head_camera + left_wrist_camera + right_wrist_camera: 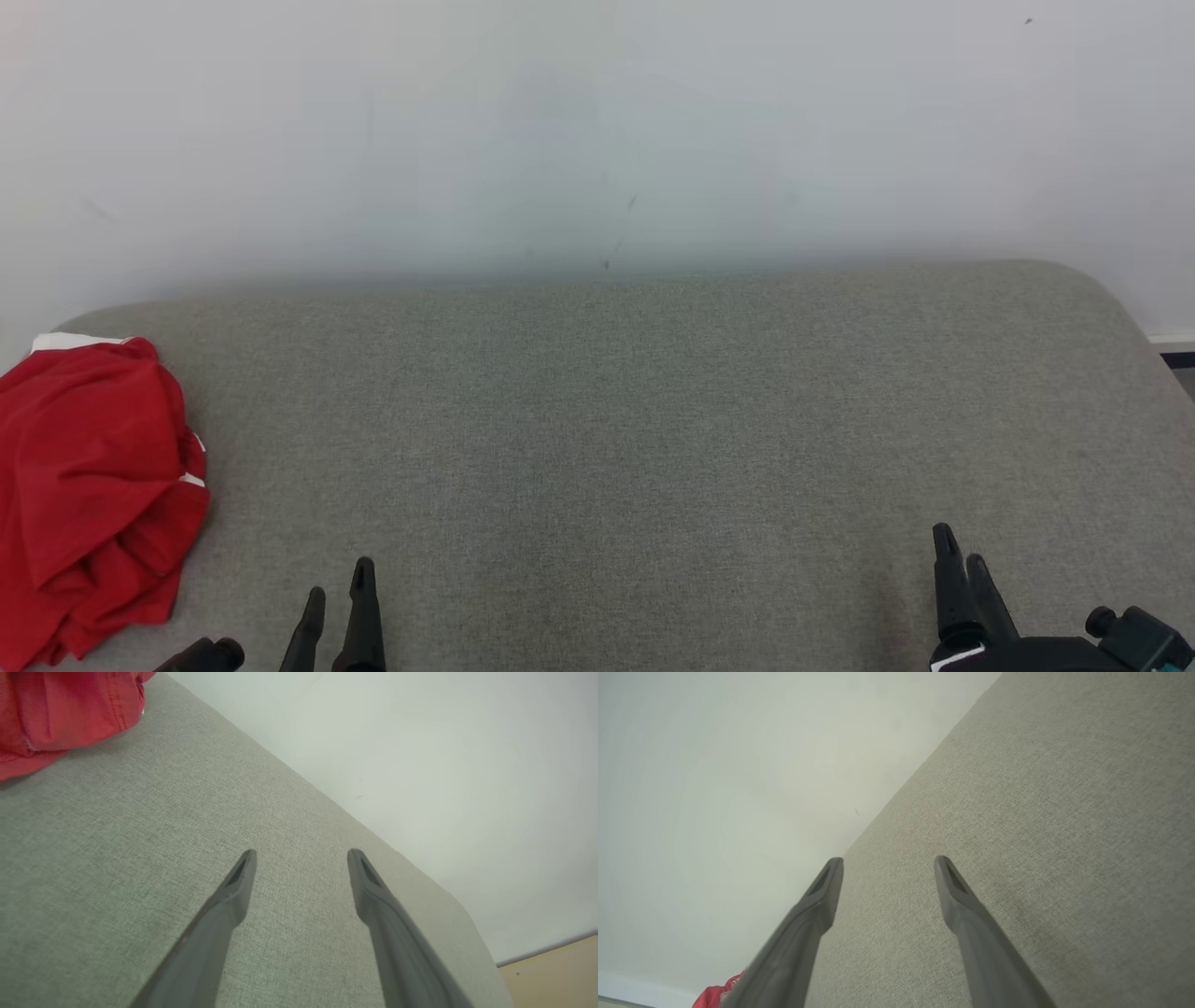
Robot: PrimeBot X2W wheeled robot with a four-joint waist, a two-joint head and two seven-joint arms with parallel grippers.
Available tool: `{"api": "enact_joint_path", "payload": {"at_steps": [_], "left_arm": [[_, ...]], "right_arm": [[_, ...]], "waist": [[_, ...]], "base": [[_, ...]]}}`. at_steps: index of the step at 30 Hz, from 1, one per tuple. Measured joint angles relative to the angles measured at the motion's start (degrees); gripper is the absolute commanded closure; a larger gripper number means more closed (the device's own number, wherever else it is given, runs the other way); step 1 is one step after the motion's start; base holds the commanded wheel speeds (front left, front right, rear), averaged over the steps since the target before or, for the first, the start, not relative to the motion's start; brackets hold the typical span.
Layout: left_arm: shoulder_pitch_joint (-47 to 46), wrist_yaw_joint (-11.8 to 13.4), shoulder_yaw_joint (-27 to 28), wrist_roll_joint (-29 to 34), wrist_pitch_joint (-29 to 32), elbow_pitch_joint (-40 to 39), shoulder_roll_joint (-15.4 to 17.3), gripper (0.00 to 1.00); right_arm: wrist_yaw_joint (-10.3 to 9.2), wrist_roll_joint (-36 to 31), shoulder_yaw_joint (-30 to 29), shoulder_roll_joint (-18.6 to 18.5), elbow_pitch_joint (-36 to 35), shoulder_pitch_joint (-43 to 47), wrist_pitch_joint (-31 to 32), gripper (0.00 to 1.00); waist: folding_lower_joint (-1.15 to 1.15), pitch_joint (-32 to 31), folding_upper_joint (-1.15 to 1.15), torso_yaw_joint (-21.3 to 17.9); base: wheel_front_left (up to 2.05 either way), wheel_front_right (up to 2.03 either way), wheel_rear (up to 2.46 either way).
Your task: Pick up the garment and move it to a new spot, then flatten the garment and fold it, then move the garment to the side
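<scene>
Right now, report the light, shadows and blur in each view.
Head view: soft, even light, no glare; the garment is cropped by the left edge. Left wrist view: the garment casts a faint shadow on the table; the jaws blur towards the lens. Right wrist view: table weave sharp, jaws soft at the bottom.

Obs, left gripper (339, 581): sits low at the left of the head view, its two long dark fingers pointing up and away from the body, tips parted. In the left wrist view the fingers (219, 919) rise from the bottom edge and spread into a wide V, holding nothing.

Obs, right gripper (960, 546): sits low at the right, fingers up and leaning slightly left, one tip ahead of the other. A dark wrist block (1027, 653) sits below them, with a round knob (1100, 621) beside it. In the right wrist view its fingers (971, 924) spread equally wide, holding nothing.

The two grippers are well apart.
</scene>
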Motion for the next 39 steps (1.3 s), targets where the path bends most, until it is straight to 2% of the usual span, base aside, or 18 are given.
{"api": "enact_joint_path", "payload": {"at_steps": [17, 39], "left_arm": [[1.3, 2.4, -2.8, 13.2, -2.7, -0.8, 1.8, 0.0], [2.9, 3.7, -5.0, 24.8, -5.7, -1.3, 3.4, 0.0]], "right_arm": [[0.0, -14.8, 1.4, 0.0, 0.7, -0.4, -2.0, 0.0], [0.01, -28.4, 2.1, -0.1, 1.1, -0.3, -3.8, 0.0]], "waist": [[0.0, -1.0, 0.0, -0.3], [0.0, -2.7, 0.0, 0.0]], "base": [[0.0, 0.0, 0.0], [0.0, 0.0, 0.0]]}}
